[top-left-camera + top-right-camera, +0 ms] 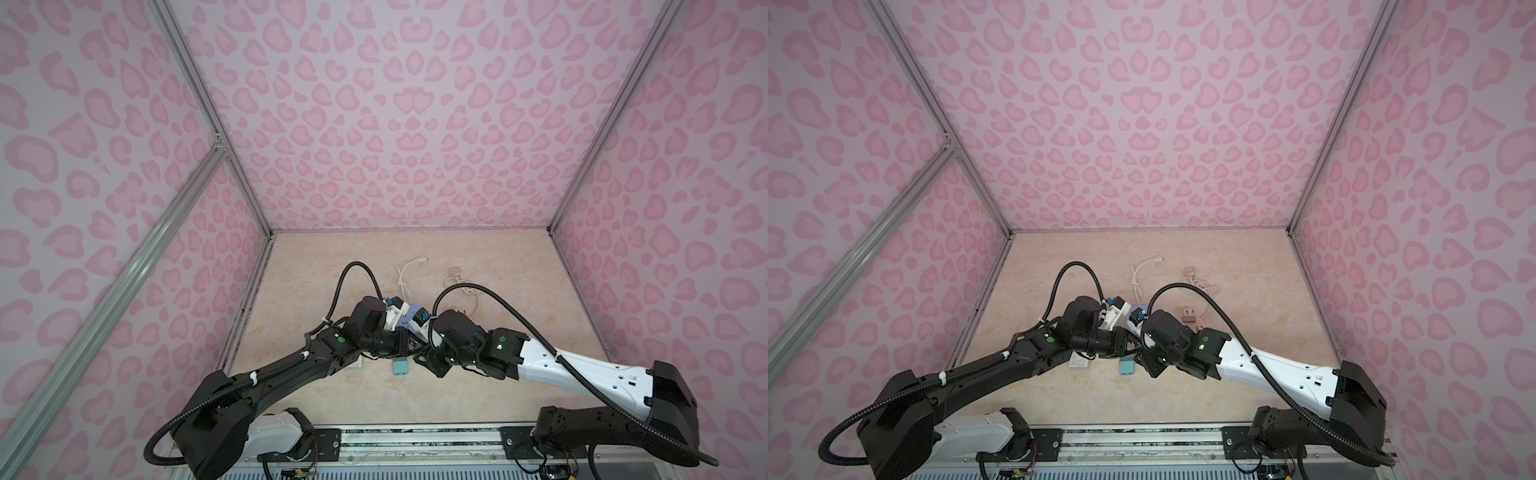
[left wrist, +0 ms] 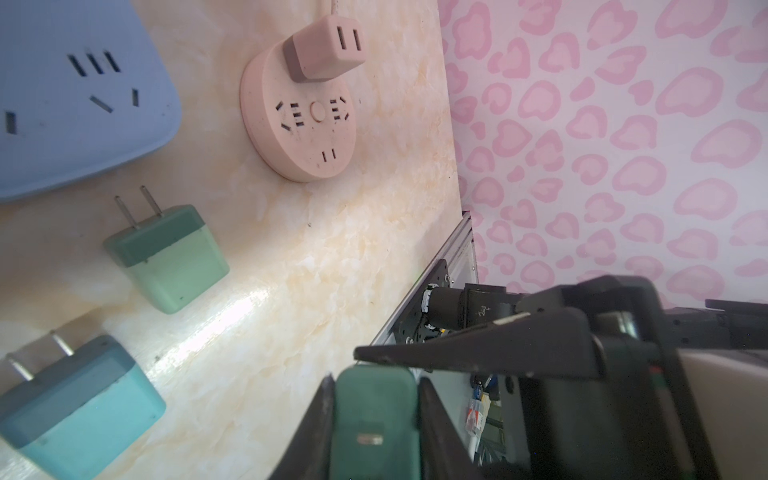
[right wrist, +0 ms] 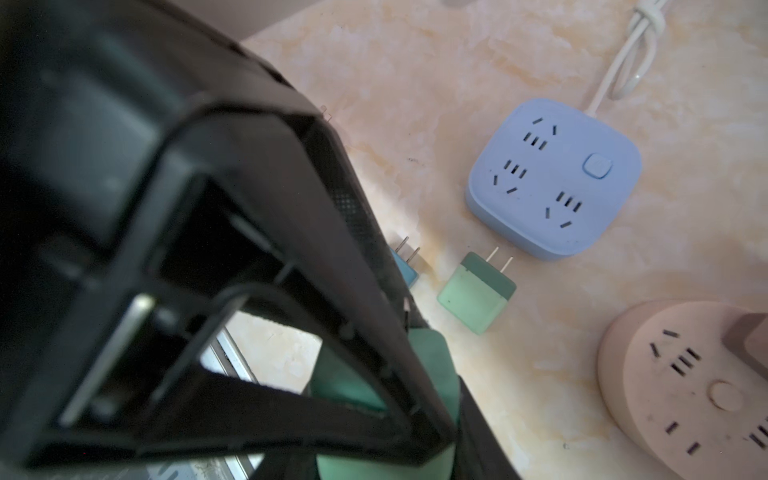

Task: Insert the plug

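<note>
A green plug (image 2: 376, 424) is held above the table between both grippers, near the front middle. My left gripper (image 2: 374, 379) is shut on it, one dark finger on each side of its body. My right gripper (image 3: 386, 419) is also shut on the same plug (image 3: 432, 357), and one of its fingers (image 2: 457, 353) crosses over the plug's end. The left gripper's frame fills much of the right wrist view and hides part of the plug. In both top views the two grippers meet (image 1: 415, 353) (image 1: 1137, 352), and the plug is hidden between them. A prong is visible at its dark green end in the left wrist view.
A blue square socket block (image 3: 552, 178) (image 2: 75, 99) and a round pink socket block (image 2: 299, 120) (image 3: 685, 386) carrying a pink adapter (image 2: 328, 48) lie behind the grippers. A loose green plug (image 2: 166, 257) (image 3: 476, 293) and a teal plug (image 2: 79, 399) (image 1: 400, 367) lie on the marble table (image 1: 498, 257). Coiled cables (image 1: 405, 270) lie farther back.
</note>
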Available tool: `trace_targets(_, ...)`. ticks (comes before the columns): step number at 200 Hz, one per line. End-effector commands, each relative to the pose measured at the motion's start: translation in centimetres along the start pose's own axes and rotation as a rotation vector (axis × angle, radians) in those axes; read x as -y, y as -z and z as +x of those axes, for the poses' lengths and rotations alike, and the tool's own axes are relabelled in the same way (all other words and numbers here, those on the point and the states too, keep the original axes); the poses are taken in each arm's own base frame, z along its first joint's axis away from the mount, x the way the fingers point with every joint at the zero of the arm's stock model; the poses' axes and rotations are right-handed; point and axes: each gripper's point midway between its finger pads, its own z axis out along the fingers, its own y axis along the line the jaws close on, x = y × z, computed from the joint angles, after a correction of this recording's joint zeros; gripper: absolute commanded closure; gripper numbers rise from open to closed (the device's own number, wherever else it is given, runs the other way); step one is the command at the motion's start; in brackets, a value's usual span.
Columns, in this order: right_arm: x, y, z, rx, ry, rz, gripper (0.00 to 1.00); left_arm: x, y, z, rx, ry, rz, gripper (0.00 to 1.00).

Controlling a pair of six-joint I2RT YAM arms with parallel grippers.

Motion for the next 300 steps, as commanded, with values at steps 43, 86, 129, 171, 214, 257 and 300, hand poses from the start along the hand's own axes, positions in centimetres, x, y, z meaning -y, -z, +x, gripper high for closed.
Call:
trace_targets(43,0.3,-0.8,-2.0,0.066,-0.017,0.028,0.81,0.8,-0.2,0.1,-0.004,-0.015,0.043,0.86)
trace_targets(86,0.3,-1.4,-1.9,0.040,-0.039,0.021,0.52,0.4,0.1,-0.4,0.033,-0.006,0.018,0.97)
trace_targets(129,1.0,0.6,-2.2,0.075,-0.113,0.031,0.27,0.6,1.6,-2.4,0.168,-0.032,-0.019,0.97)
trace_targets(171,2.4,5.0,-4.6,0.272,-0.243,0.014,0.27,0.6,2.4,-4.8,0.267,-0.012,-0.044,0.97)
trace_targets(214,9.4,8.0,-4.9,0.396,-0.709,0.133,0.41,3.2,4.9,-9.9,0.510,0.044,0.014,0.97)
trace_targets(257,9.1,8.3,-7.7,0.529,-0.819,-0.078,0.43,5.2,6.8,-13.0,0.652,0.141,0.108,0.98)
trace_targets(300,9.3,8.3,-10.0,0.707,-0.887,-0.303,0.52,7.4,7.3,-14.0,0.680,0.247,0.288,0.98)
